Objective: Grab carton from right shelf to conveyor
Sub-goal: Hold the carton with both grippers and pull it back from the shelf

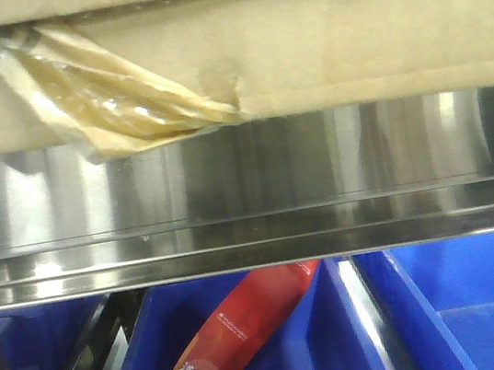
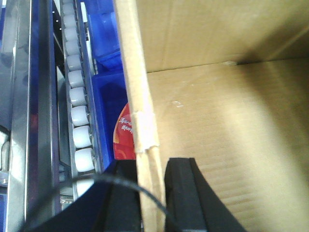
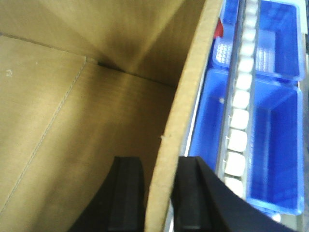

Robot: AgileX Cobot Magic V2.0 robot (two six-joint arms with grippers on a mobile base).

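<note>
**A:** Left side first. What has the left gripper got?

**B:** The left wall of the carton. Its jaws are set no wider than the board is thick. One black finger is outside and the other inside, so the wall is pinched from above. Beyond it lie a roller track and a blue bin holding a red packet.

**A:** Why grip an edge rather than the body?

**B:** Probably because a wide, open box offers nothing narrower. Each claw takes a wall it can span.

**A:** And the middle, seen from the front?

**B:** The carton's side fills the top of the view, with peeled tape hanging from it. A steel ledge sits directly below. Whether the box rests there or hangs clear cannot be told.

**A:** The right?

**B:** The right gripper mirrors the left. Its jaws are nearly together, clamped astride the right wall. White rollers and blue bins lie just beyond. The opposed grips likely keep the box level for carrying to the conveyor.
</note>
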